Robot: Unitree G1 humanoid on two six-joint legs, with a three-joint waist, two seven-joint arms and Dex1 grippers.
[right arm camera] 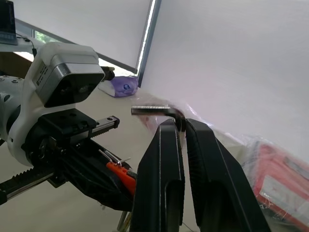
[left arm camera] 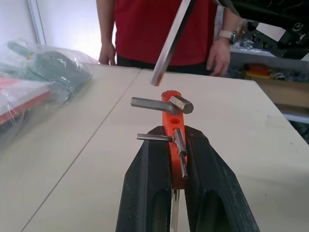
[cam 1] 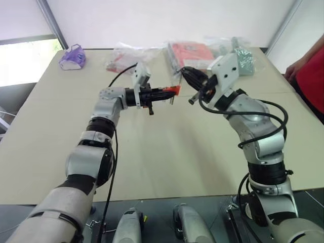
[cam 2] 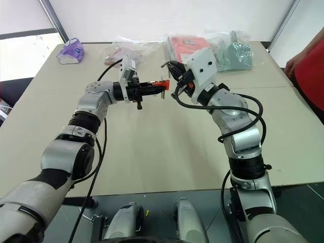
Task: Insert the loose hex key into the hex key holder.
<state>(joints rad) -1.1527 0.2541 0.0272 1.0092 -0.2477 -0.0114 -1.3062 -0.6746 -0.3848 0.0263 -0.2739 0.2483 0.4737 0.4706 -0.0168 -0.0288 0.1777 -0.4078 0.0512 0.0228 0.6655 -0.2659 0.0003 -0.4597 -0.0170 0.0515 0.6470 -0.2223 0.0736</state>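
Going left to right with the hex key holder [left arm camera: 172, 126] as the landmark: your left claw [cam 1: 161, 93] is clamped on that orange block, holding it up over the table [cam 1: 167, 152]. Several keys already sit in it, sticking out sideways. Just right of the holder, close but not touching, your right claw [cam 2: 173, 67] is shut on the loose hex key [right arm camera: 157, 110], pinched right at the bend. In the left wrist view the long leg hangs just above the holder's top end.

Handling-wise, I'd guess the key is light, rigid steel and pretty slick, so a pinch at the bend could let it swivel once the tip meets plastic. You'd probably do better with the grip on the short leg, leaving the long leg free. The holder looks like stiff plastic, and the slots are likely a snug friction fit, so expect some push. A person in a red shirt [left arm camera: 161, 29] stands at the right table edge.
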